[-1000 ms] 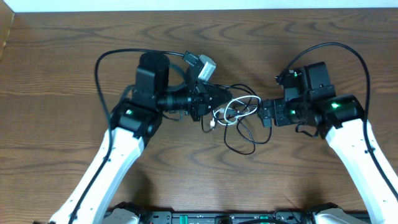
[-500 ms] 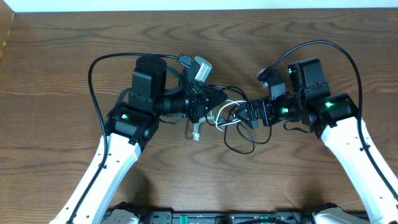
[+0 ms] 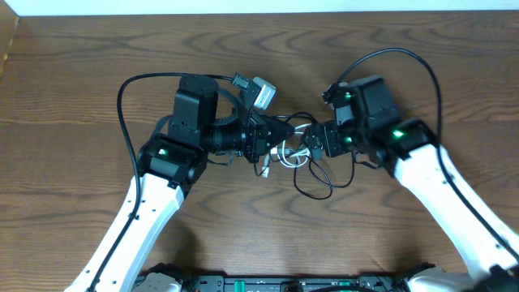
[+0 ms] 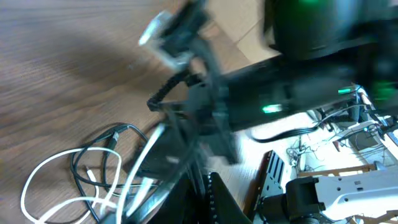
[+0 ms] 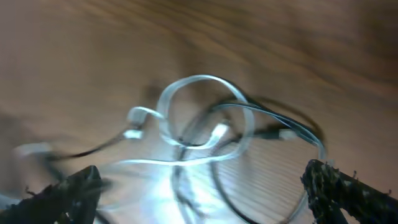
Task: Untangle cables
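While the right pincer [image 5: 200, 171] gapes, cables [image 5: 202, 78] lie just ahead.

White arms [image 3: 134, 223] — black joints [image 3: 195, 109], green lights [image 3: 169, 148]

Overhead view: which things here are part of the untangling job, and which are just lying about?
Job: tangled white and black cables; left claw, shut; right claw, open.
Not the job: wooden table; thick black arm wires.
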